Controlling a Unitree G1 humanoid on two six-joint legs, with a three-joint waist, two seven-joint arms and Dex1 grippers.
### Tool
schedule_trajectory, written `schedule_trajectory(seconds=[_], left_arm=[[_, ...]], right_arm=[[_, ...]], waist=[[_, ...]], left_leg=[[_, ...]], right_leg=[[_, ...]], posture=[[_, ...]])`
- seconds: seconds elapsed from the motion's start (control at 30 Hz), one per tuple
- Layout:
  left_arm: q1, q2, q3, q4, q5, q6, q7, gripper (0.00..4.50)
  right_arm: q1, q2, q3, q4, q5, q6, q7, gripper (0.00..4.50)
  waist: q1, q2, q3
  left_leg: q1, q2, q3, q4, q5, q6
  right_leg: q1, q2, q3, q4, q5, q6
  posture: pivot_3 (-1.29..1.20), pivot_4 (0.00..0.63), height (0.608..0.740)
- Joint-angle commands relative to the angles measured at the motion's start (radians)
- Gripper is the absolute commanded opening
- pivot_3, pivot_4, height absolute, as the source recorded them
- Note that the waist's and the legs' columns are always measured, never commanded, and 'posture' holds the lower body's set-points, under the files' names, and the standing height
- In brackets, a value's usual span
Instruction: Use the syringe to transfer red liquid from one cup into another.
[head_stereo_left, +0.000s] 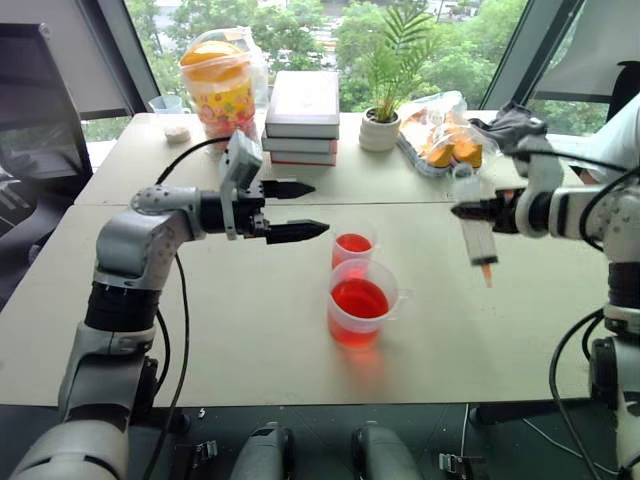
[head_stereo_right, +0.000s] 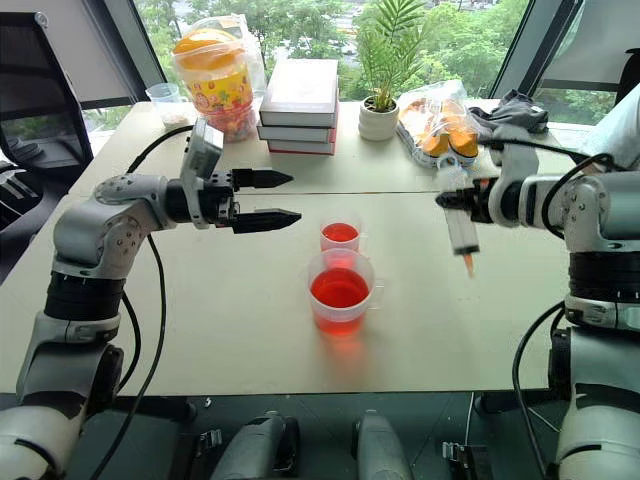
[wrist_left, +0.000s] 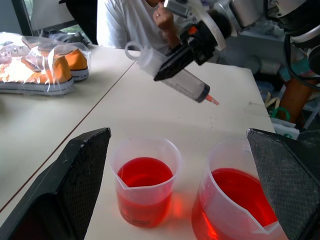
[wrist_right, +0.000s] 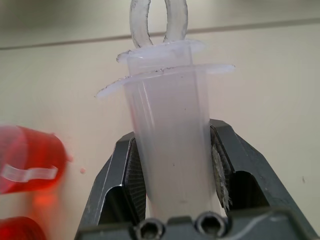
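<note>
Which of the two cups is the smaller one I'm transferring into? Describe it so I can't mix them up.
On the near beige table, two clear cups of red liquid stand mid-table. The smaller cup is the farther one, behind the wide cup; it is narrower and also has a side handle.

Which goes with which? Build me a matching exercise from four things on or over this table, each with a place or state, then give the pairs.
1. syringe
2. smaller cup
3. larger cup
4. left gripper

A. fingers apart, holding nothing
B. nearest the table's front edge, holds red liquid
C. clamped in the right gripper, orange tip down
D. just behind the wider cup

1-C, 2-D, 3-B, 4-A
</note>
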Motion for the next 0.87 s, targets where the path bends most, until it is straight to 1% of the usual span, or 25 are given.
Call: schedule_trajectory(seconds=[0.03, 0.13, 0.2, 0.23, 0.27, 0.3, 0.33, 0.37, 0.5, 0.6, 0.67, 0.73, 0.8, 0.87], left_arm=[[0.004, 0.009, 0.003, -0.058, -0.024, 0.002, 0.007, 4.48], [0.022, 0.020, 0.006, -0.092, -0.047, 0.026, 0.011, 4.48], [0.036, 0.030, 0.003, -0.112, -0.051, 0.031, 0.013, 4.50], [0.041, 0.033, 0.002, -0.119, -0.055, 0.036, 0.017, 4.50], [0.044, 0.035, 0.002, -0.123, -0.057, 0.040, 0.021, 4.50], [0.047, 0.037, 0.003, -0.127, -0.060, 0.043, 0.025, 4.50], [0.050, 0.038, 0.003, -0.130, -0.061, 0.045, 0.027, 4.50], [0.053, 0.040, 0.003, -0.134, -0.063, 0.047, 0.030, 4.50], [0.062, 0.054, 0.012, -0.147, -0.081, 0.062, 0.037, 4.50], [0.068, 0.071, 0.025, -0.156, -0.099, 0.076, 0.037, 4.50], [0.076, 0.084, 0.029, -0.160, -0.105, 0.080, 0.038, 4.50], [0.086, 0.096, 0.032, -0.164, -0.109, 0.084, 0.041, 4.50], [0.094, 0.106, 0.034, -0.170, -0.117, 0.087, 0.044, 4.50], [0.105, 0.114, 0.038, -0.175, -0.120, 0.090, 0.047, 4.50]], right_arm=[[-0.024, -0.006, 0.022, 0.065, -0.033, 0.004, 0.046, 1.41], [-0.016, 0.009, 0.055, 0.137, -0.075, -0.031, 0.069, 1.41], [-0.018, 0.019, 0.065, 0.174, -0.094, -0.055, 0.088, 2.43], [-0.021, 0.025, 0.064, 0.187, -0.099, -0.062, 0.096, 2.80], [-0.025, 0.028, 0.064, 0.194, -0.105, -0.067, 0.105, 3.26], [-0.028, 0.030, 0.063, 0.196, -0.109, -0.069, 0.112, 3.82], [-0.031, 0.031, 0.061, 0.196, -0.113, -0.070, 0.119, 4.29], [-0.032, 0.028, 0.061, 0.190, -0.116, -0.071, 0.128, 4.41], [-0.015, -0.042, 0.077, 0.061, -0.116, -0.107, 0.217, 4.41], [0.043, -0.129, 0.044, -0.140, -0.070, -0.141, 0.316, 4.41], [0.114, -0.190, -0.010, -0.302, -0.022, -0.186, 0.393, 4.41], [0.216, -0.226, -0.125, -0.463, 0.035, -0.253, 0.463, 4.41], [0.294, -0.236, -0.222, -0.552, 0.073, -0.287, 0.494, 4.41], [0.370, -0.237, -0.324, -0.621, 0.108, -0.271, 0.497, 4.41]], waist=[[0.000, 0.000, 0.000], [0.003, 0.000, 0.000], [0.003, 0.000, 0.000], [0.003, 0.000, 0.000], [0.003, 0.000, 0.000], [0.003, 0.000, 0.000], [0.003, 0.000, 0.000], [0.004, 0.000, 0.000], [0.006, 0.000, 0.000], [0.008, 0.000, 0.000], [0.007, 0.000, 0.000], [0.007, 0.000, 0.000], [0.007, 0.000, 0.000], [0.007, 0.000, 0.000]], left_leg=[[0.000, 0.000, 0.000, 0.000, 0.000, 0.000], [0.000, 0.000, 0.000, 0.000, 0.000, 0.000], [0.000, 0.000, 0.000, 0.000, 0.000, 0.000], [0.000, 0.000, 0.001, 0.001, 0.000, 0.000], [0.000, 0.000, 0.001, 0.001, 0.000, 0.000], [0.000, 0.000, 0.001, 0.001, 0.000, 0.000], [0.000, 0.000, 0.001, 0.001, 0.000, 0.000], [0.000, 0.000, 0.001, 0.001, 0.000, 0.000], [0.000, 0.000, 0.001, 0.002, 0.000, 0.000], [0.000, 0.000, 0.000, 0.002, 0.000, 0.001], [0.000, 0.000, 0.000, 0.001, -0.001, 0.001], [0.000, 0.000, 0.000, 0.001, -0.001, 0.001], [0.000, 0.000, -0.001, 0.002, -0.001, 0.001], [0.001, 0.000, -0.001, 0.003, -0.001, 0.001]], right_leg=[[0.000, 0.000, 0.000, 0.000, 0.000, 0.000], [0.000, 0.002, -0.001, 0.000, 0.000, 0.000], [0.000, 0.003, -0.001, 0.000, 0.000, 0.000], [0.000, 0.003, -0.001, 0.000, 0.000, 0.000], [0.000, 0.004, -0.001, 0.000, 0.000, 0.000], [0.000, 0.004, -0.001, 0.001, 0.000, 0.001], [0.000, 0.005, -0.001, 0.001, 0.000, 0.001], [0.000, 0.005, -0.001, 0.001, 0.000, 0.001], [0.000, 0.005, -0.001, 0.001, 0.000, 0.001], [0.000, 0.005, -0.002, 0.000, 0.000, 0.001], [0.000, 0.005, -0.002, -0.001, 0.000, 0.001], [0.001, 0.005, -0.002, 0.000, 0.000, 0.001], [0.001, 0.005, -0.002, 0.000, 0.000, 0.001], [0.003, 0.005, -0.002, 0.000, 0.000, 0.001]], posture=[[0.00, 0.150, 0.740], [0.00, 0.150, 0.740], [0.00, 0.150, 0.740], [0.00, 0.150, 0.740], [0.00, 0.150, 0.740], [0.00, 0.150, 0.740], [0.00, 0.150, 0.740], [0.00, 0.150, 0.740], [0.00, 0.150, 0.740], [0.00, 0.150, 0.740], [0.00, 0.150, 0.740], [0.00, 0.150, 0.740], [0.00, 0.150, 0.740], [0.00, 0.150, 0.740]])
